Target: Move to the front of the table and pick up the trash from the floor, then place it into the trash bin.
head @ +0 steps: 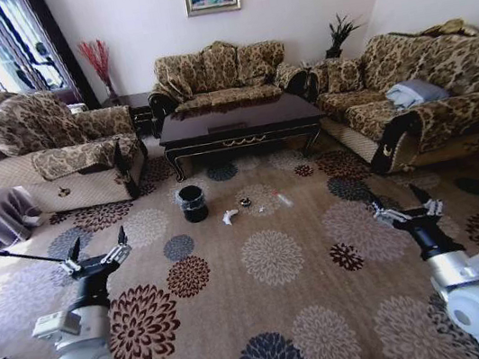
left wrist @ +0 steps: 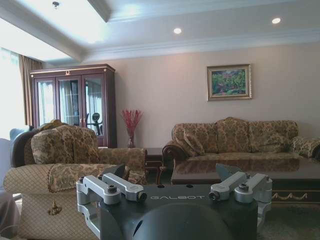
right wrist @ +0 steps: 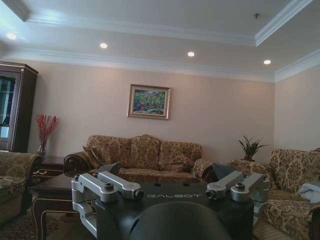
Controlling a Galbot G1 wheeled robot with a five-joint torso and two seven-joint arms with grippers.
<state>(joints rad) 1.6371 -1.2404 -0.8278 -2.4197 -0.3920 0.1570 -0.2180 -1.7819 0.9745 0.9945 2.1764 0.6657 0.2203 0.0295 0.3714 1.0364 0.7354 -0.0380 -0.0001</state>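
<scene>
A home living room. Three patterned sofas (head: 221, 75) ring a dark coffee table (head: 240, 125) on flowered carpet (head: 274, 256). A framed landscape painting (left wrist: 229, 82) hangs on the far wall, a glass-fronted wooden cabinet (left wrist: 72, 102) stands in the corner, and red dried branches in a vase (head: 99, 65) and a potted plant (right wrist: 250, 148) sit on side tables.

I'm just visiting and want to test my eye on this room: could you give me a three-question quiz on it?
1. True or false: the trash bin stands on the table.
2. The white paper lies: A) in the bin B) on the floor C) on a sofa
3. Are the left end effector and right end effector holding anything?

Key: 1 false, it stands on the floor before the table. 2 B. 3 No, both are open and empty.
</scene>
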